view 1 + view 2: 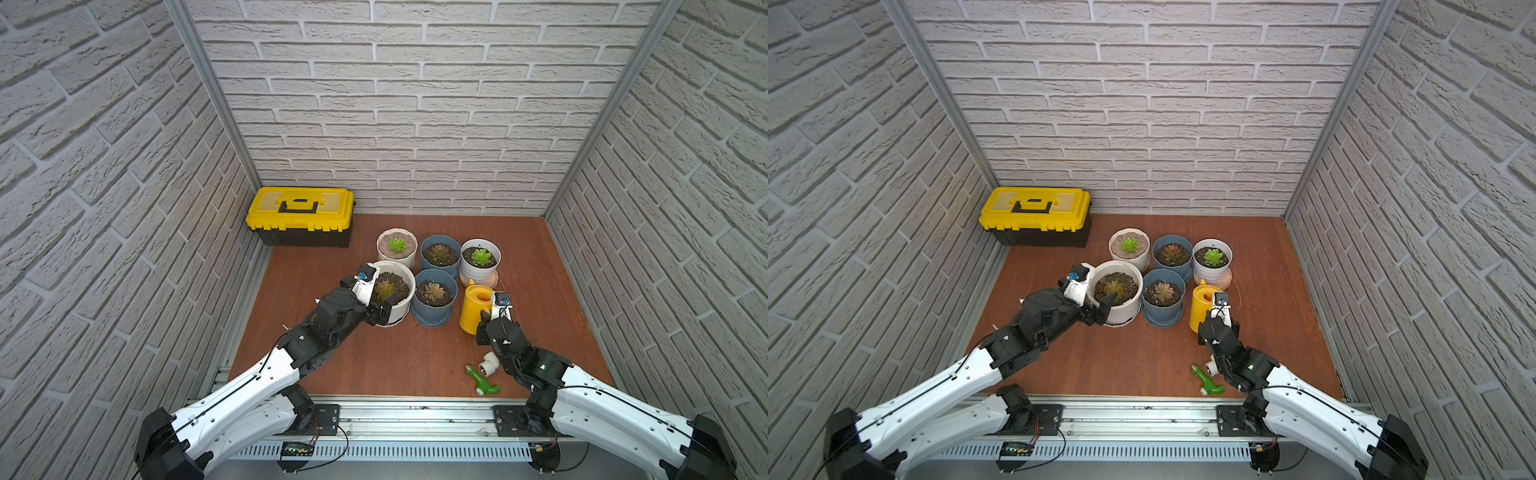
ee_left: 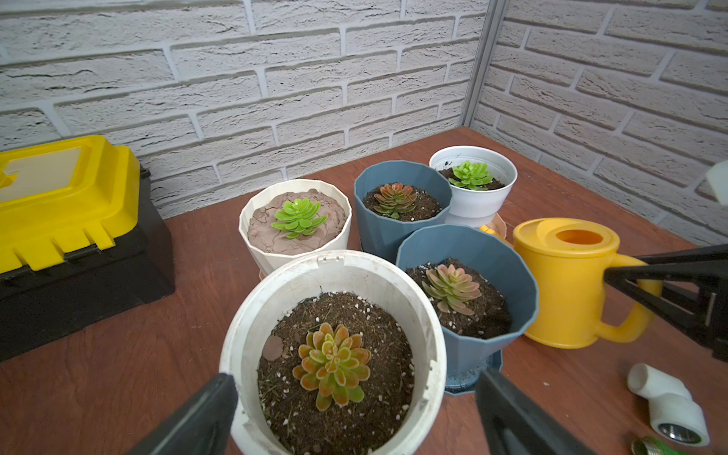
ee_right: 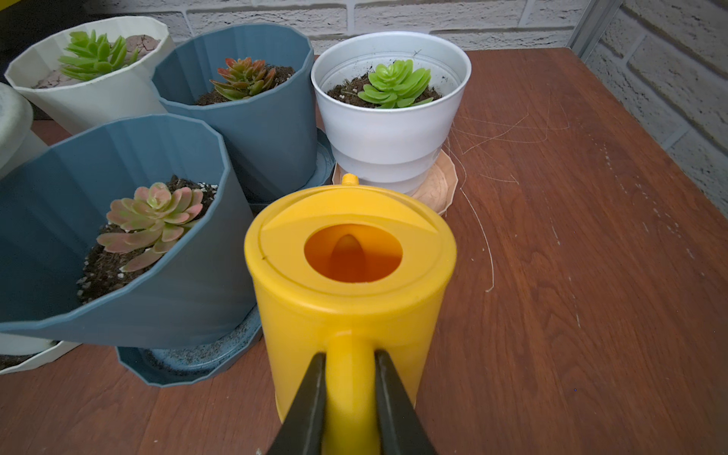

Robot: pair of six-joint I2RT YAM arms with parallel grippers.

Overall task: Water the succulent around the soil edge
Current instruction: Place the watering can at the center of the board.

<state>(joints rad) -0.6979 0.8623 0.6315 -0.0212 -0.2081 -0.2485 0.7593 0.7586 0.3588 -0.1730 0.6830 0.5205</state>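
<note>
The succulent (image 2: 331,366), green with orange tips, grows in a wide white pot (image 2: 252,311) at the front left of the pot cluster. The soil edge (image 2: 390,338) is a dark ring flecked with pale grit just inside the rim. My left gripper (image 2: 354,378) is open and straddles the pot's near side, one finger on each flank; in a top view this left gripper (image 1: 379,300) partly covers the pot (image 1: 405,270). A yellow watering can (image 3: 350,244) stands upright on the table. My right gripper (image 3: 350,358) is shut on its handle.
A ribbed white pot (image 1: 397,246), two blue pots (image 1: 440,254) (image 1: 434,293) and a stepped white pot (image 1: 481,257) crowd around the can (image 1: 476,307). A yellow toolbox (image 1: 300,214) sits at the back left. A white pipe elbow (image 1: 488,362) and green fitting (image 1: 482,380) lie by the right arm.
</note>
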